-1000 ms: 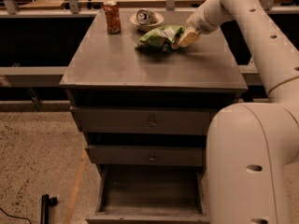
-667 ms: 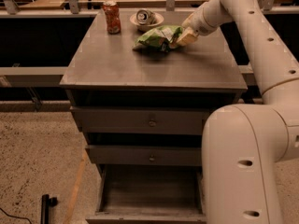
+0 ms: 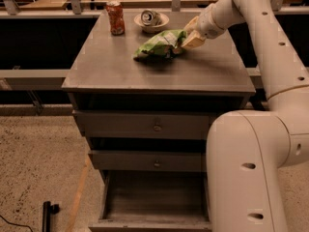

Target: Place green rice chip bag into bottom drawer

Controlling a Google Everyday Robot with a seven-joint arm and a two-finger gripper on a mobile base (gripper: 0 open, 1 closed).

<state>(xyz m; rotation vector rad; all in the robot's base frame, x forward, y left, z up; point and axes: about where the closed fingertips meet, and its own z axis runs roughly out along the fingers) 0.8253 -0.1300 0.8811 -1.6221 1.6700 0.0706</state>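
Since a second ago the gripper (image 3: 186, 39) has nudged the green rice chip bag (image 3: 155, 45) a touch leftward over the counter (image 3: 145, 75), and it's clamped on the bag's right end. The bottom drawer (image 3: 154, 204) sits pulled open way below the gripper. A red soda can (image 3: 115, 17) stands off to its left and a white bowl (image 3: 151, 23) is nearer.

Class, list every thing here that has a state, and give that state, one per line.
Crinkled green rice chip bag: lying on the grey cabinet top.
Beige claw: at the bag's end.
Deep grey bottom drawer: pulled open.
Top knobbed grey drawer and middle one: appear shut.
Red drink can: upright.
Silver can: on its side in white bowl.
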